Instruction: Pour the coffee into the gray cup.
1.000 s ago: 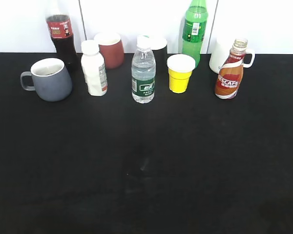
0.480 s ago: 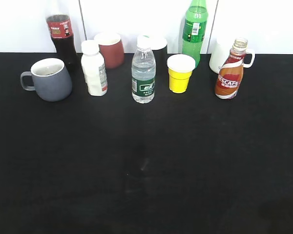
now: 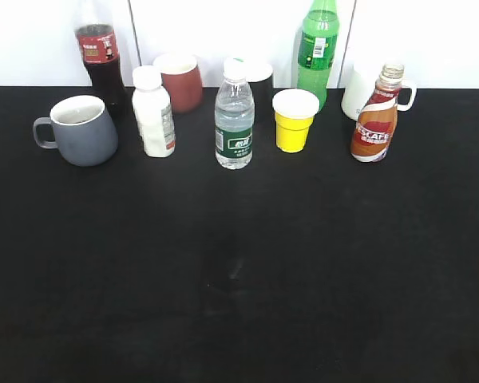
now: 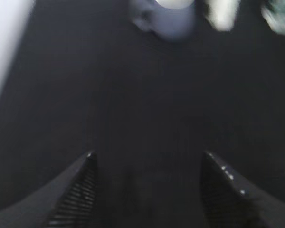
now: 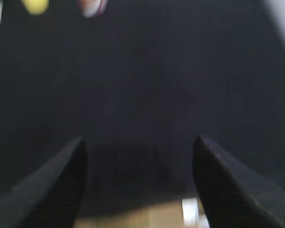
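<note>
The coffee bottle [image 3: 375,120], small and curvy with a red-orange-white label, stands upright at the back right of the black table. Its base shows blurred at the top of the right wrist view [image 5: 92,7]. The gray cup [image 3: 81,130], handle to the left, stands at the back left and appears blurred at the top of the left wrist view [image 4: 168,19]. My left gripper [image 4: 147,159] is open and empty, well short of the cup. My right gripper [image 5: 138,142] is open and empty over the table's near edge. Neither gripper shows in the exterior view.
Along the back stand a cola bottle [image 3: 101,60], a white pill bottle [image 3: 154,112], a dark red cup [image 3: 180,80], a water bottle [image 3: 234,116], a yellow cup [image 3: 294,120], a green bottle [image 3: 318,49] and a white mug [image 3: 359,89]. The black table [image 3: 239,263] stretches forward.
</note>
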Robot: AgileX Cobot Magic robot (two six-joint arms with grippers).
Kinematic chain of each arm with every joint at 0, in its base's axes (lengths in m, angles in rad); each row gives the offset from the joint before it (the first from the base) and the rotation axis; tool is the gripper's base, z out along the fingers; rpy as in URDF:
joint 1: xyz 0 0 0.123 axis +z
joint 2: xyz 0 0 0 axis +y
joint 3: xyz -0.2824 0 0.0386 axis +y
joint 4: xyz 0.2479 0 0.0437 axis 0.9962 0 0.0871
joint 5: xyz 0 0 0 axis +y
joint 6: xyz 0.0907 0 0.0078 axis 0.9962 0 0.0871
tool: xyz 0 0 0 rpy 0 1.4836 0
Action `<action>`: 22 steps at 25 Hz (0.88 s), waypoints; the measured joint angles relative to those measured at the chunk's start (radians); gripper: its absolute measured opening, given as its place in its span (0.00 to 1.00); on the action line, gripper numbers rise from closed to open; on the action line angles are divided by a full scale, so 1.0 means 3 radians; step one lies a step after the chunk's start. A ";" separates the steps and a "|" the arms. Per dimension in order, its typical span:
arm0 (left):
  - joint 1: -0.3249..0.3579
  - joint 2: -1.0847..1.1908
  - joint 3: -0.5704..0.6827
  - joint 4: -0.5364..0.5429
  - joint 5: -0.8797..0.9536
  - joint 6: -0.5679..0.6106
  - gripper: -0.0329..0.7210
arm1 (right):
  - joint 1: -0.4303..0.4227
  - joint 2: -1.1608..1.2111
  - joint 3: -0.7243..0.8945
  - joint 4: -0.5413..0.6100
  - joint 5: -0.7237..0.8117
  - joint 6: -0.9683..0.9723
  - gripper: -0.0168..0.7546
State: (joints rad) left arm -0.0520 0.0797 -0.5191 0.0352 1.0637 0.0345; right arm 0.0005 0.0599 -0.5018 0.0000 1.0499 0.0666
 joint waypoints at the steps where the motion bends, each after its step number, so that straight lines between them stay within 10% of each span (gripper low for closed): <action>1: 0.0080 -0.0129 0.0000 -0.0003 0.0003 0.0000 0.70 | -0.0017 -0.0170 0.0000 0.0000 -0.0003 0.0000 0.69; 22: 0.0130 -0.0288 0.0003 -0.0014 0.0003 0.0000 0.60 | -0.0023 -0.0230 0.0000 0.0000 -0.0007 0.0000 0.69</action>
State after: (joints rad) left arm -0.0130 -0.0068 -0.5182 0.0310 1.0647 0.0345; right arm -0.0066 -0.0089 -0.5018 0.0000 1.0477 0.0666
